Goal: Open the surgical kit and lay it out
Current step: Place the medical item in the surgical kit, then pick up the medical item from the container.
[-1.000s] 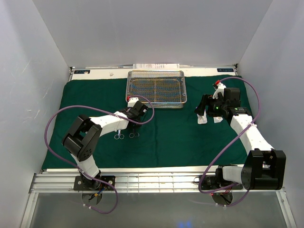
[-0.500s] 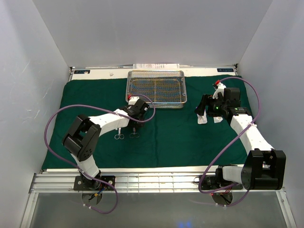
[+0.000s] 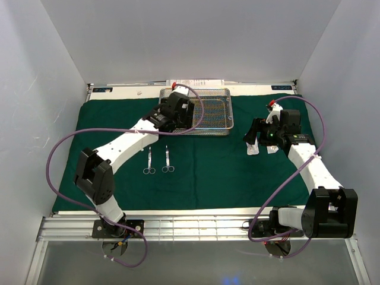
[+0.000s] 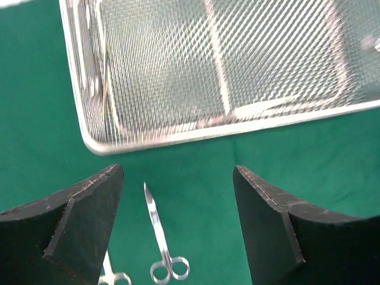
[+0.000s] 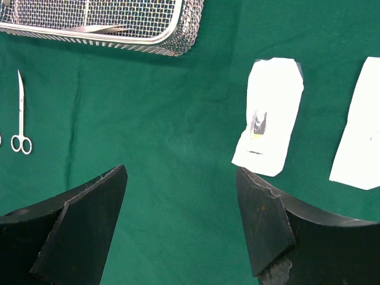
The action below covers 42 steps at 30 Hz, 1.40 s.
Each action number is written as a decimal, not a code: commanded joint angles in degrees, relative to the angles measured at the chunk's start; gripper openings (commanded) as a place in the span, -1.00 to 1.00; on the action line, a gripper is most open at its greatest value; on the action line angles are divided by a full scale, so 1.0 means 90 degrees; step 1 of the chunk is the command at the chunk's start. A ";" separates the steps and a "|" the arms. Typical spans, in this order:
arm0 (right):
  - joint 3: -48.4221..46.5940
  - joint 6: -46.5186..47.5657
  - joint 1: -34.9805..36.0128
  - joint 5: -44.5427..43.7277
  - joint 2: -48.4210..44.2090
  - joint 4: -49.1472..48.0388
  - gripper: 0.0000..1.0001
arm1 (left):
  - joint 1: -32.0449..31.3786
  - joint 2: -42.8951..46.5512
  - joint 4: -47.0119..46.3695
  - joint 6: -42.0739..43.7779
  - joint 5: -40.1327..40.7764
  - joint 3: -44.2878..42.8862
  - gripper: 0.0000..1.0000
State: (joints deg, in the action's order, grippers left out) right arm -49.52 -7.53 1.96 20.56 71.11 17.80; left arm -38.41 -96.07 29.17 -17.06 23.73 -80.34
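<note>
The left gripper [image 4: 178, 173] is wide open and holds nothing. It is poised at the near rim of the rectangular silver wire-mesh tray [image 4: 178, 134], which suits a reach for the thin metal tweezers [image 5: 95, 28] that appear to lie inside. One pair of small steel scissors [image 4: 159, 234] lies below the fingers, tips toward the tray, with the second pair of scissors [image 3: 149, 161] parallel beside it (apart, so each can be lifted singly). The right gripper [image 5: 181, 172] is equally open and empty, hovering near two flat white packets [image 5: 268, 119] set side by side. The dark green cloth wrap [image 3: 214, 172], spread flat, serves as the laying field
</note>
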 commanded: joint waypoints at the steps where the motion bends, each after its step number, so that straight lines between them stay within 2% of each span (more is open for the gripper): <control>1: -0.0162 0.0036 0.0017 0.0089 -0.0225 -0.0181 0.59 | 0.0214 -0.0280 -0.0224 0.0968 -0.0458 -0.0643 0.69; 8: -0.0133 0.0055 0.0017 0.0157 -0.0265 -0.0210 0.58 | 0.0645 -0.1521 0.0099 0.0520 -0.0381 -0.2048 0.66; 12: -0.0075 0.0026 0.0017 0.0235 -0.0255 -0.0269 0.58 | 0.0869 -0.2224 -0.0067 0.0362 -0.0059 -0.2469 0.46; 14: -0.0035 -0.0003 0.0017 0.0265 -0.0265 -0.0289 0.57 | 0.0996 -0.2701 -0.0125 0.0401 0.0127 -0.2713 0.28; 18: 0.0052 -0.0003 0.0017 0.0314 -0.0294 -0.0289 0.57 | 0.1172 -0.3346 -0.0545 0.0927 0.0576 -0.3095 0.03; 23: 0.0150 -0.0013 0.0017 0.0333 -0.0362 -0.0279 0.57 | 0.1338 -0.3934 -0.0789 0.1280 0.0850 -0.3505 -0.12; 29: 0.0219 -0.0013 0.0017 0.0372 -0.0362 -0.0279 0.57 | 0.1504 -0.4316 -0.1005 0.1554 0.0801 -0.3486 -0.19; 36: 0.0238 0.0016 0.0017 0.0343 -0.0372 -0.0259 0.56 | 0.1563 -0.4520 -0.0937 0.1378 0.0499 -0.3496 -0.18; 42: 0.0238 0.0046 0.0017 0.0304 -0.0362 -0.0240 0.56 | 0.1622 -0.4609 -0.0868 0.1232 0.0577 -0.3389 -0.18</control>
State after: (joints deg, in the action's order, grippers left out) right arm -47.75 -7.38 1.96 22.90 69.19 16.93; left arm -24.69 -138.12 20.29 -4.91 29.17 -110.52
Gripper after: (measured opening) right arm 0.780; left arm 0.407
